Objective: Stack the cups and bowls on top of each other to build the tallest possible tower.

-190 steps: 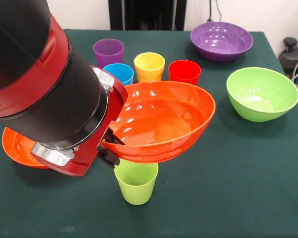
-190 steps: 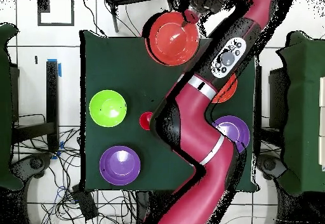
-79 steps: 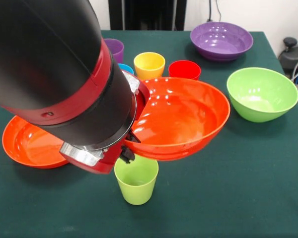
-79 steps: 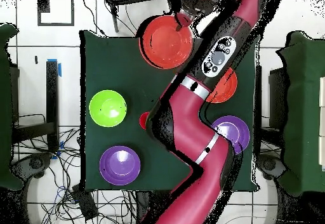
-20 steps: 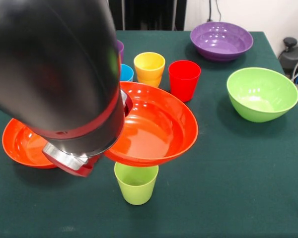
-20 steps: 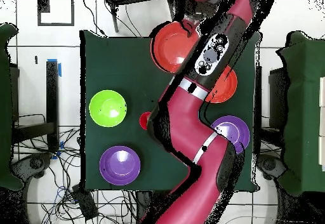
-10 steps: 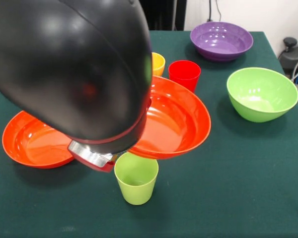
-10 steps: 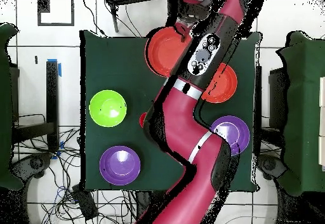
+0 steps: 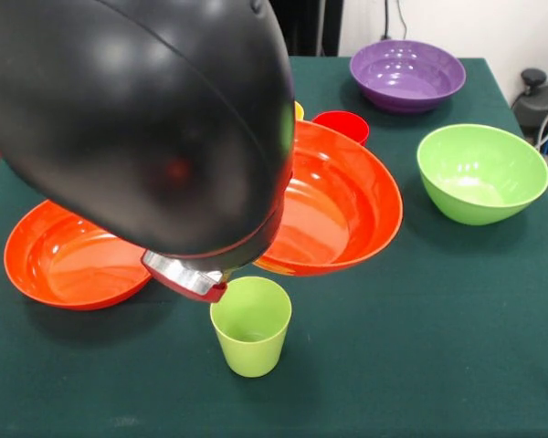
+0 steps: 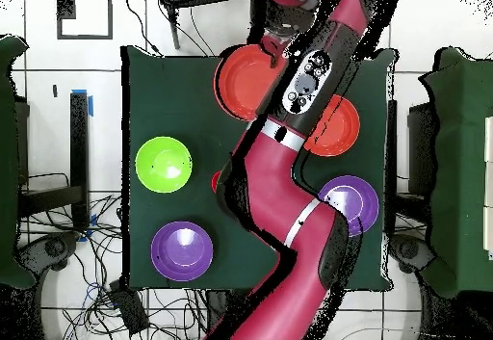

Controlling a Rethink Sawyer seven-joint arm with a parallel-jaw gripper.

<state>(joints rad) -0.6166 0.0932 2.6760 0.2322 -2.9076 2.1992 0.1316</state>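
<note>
My gripper (image 10: 276,55) is shut on the rim of an orange bowl (image 9: 342,205), which shows in the overhead view too (image 10: 248,81). In the front view the arm hides the gripper. The bowl hangs tilted in the air, just behind and to the right of the light green cup (image 9: 250,326), apart from it. The cup stands upright alone near the front edge. The second orange bowl (image 9: 68,260) lies at the left. The red cup (image 9: 340,122) and a sliver of the yellow cup (image 9: 298,110) peek out behind the held bowl. The purple and blue cups are hidden.
A light green bowl (image 9: 482,172) stands at the right and a purple bowl (image 9: 406,73) at the far right corner. The overhead view shows another purple bowl (image 10: 351,201) beside the arm. The black and red arm (image 9: 137,119) fills the upper left of the front view.
The held orange bowl has moved from right above the light green cup to behind and right of it, and tilted more. The arm has swung closer to the front camera.
</note>
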